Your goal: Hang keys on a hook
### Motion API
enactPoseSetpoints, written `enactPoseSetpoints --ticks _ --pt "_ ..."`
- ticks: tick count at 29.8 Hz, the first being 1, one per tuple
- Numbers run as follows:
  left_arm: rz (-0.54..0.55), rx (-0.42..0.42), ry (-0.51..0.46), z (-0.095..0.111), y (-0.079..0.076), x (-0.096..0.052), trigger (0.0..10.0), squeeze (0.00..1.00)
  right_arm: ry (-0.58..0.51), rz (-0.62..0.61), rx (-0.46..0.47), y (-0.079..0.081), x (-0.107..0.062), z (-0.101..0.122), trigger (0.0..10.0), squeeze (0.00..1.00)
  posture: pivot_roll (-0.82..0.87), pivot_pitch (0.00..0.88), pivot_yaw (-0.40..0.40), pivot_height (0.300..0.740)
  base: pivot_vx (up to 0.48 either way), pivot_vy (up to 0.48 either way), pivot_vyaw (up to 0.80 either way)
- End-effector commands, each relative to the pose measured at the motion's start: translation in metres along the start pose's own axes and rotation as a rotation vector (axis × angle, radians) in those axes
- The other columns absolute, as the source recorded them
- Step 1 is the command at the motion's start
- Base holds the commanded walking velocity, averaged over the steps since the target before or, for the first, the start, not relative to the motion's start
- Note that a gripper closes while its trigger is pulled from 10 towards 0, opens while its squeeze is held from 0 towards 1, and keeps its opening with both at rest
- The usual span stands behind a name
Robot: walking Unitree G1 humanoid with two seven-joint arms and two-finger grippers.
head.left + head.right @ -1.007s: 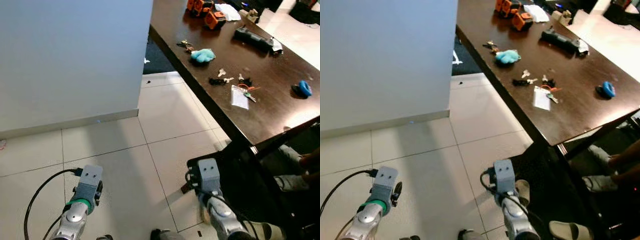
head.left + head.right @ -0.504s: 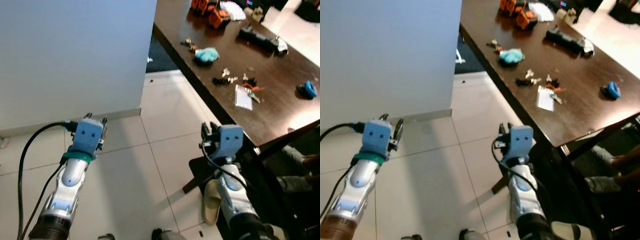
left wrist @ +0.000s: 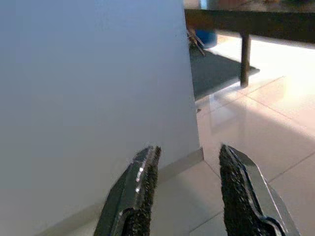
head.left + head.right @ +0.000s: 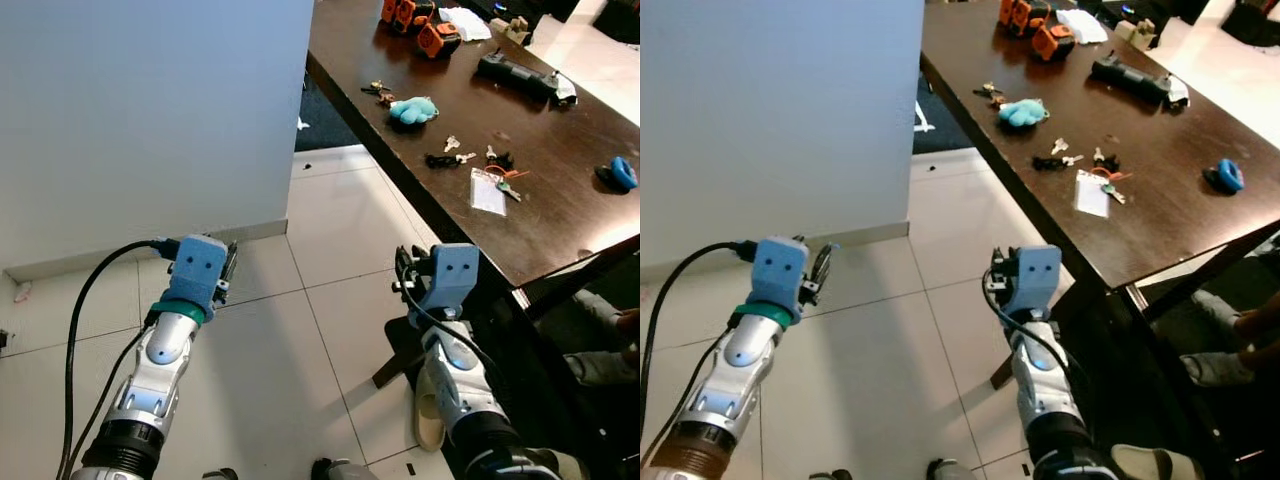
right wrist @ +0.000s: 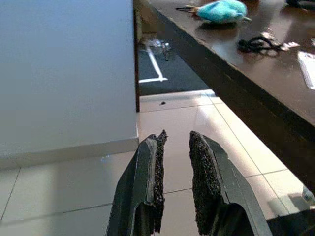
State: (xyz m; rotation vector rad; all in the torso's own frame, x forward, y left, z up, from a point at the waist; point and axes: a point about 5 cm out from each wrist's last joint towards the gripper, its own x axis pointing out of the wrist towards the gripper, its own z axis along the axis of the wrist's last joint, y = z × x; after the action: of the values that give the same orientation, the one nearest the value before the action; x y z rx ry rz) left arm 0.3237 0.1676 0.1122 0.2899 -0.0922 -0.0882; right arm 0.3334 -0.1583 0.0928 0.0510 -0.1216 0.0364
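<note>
Several key bunches lie on the dark wooden table (image 4: 560, 235): one with a blue plush (image 4: 412, 110), one with a black fob (image 4: 441, 160), and one with a red ring and white tag (image 4: 492, 185). My left gripper (image 3: 184, 162) is raised over the tiled floor, open and empty, facing the white wall (image 4: 150, 100). Beside the table's near edge, my right gripper (image 5: 176, 142) is also empty, its fingers open with only a narrow gap. Both grippers are well short of the keys.
Orange tools (image 4: 420, 20), a black tool (image 4: 520, 75) and a blue object (image 4: 620, 175) also lie on the table. A dark mat (image 4: 320, 125) lies beyond the wall's corner. A slipper (image 4: 425, 420) and a person's legs (image 4: 600, 360) are under the table.
Both arms have risen from a little below table height to just above it in front of me. The view has shifted a little toward the wall.
</note>
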Motion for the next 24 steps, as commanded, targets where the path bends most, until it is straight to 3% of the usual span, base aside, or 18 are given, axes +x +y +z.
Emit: enactPoseSetpoints --ticks 1,8,15,24 --pt "-0.012 -0.006 0.024 -0.001 0.005 0.002 10.0 0.00 0.039 -0.020 0.020 0.002 -0.005 -0.009 10.0 0.00 -0.07 0.085 0.078 0.740 0.000 0.000 0.00" --pt "-0.012 -0.063 0.098 -0.002 0.021 0.016 10.0 0.00 0.028 -0.037 0.036 0.008 -0.005 -0.010 10.0 0.00 -0.09 0.106 0.099 0.740 0.000 0.000 0.00" --pt "-0.011 -0.047 0.093 -0.002 0.019 0.017 10.0 0.00 0.030 -0.034 0.017 0.004 -0.007 -0.011 10.0 0.00 -0.12 0.117 0.074 0.740 0.000 0.000 0.00" --pt "-0.059 -0.023 0.079 0.002 0.007 0.019 10.0 0.00 -0.004 -0.066 -0.053 -0.020 -0.006 0.001 10.0 0.00 -0.20 0.141 0.099 0.740 0.000 0.000 0.00"
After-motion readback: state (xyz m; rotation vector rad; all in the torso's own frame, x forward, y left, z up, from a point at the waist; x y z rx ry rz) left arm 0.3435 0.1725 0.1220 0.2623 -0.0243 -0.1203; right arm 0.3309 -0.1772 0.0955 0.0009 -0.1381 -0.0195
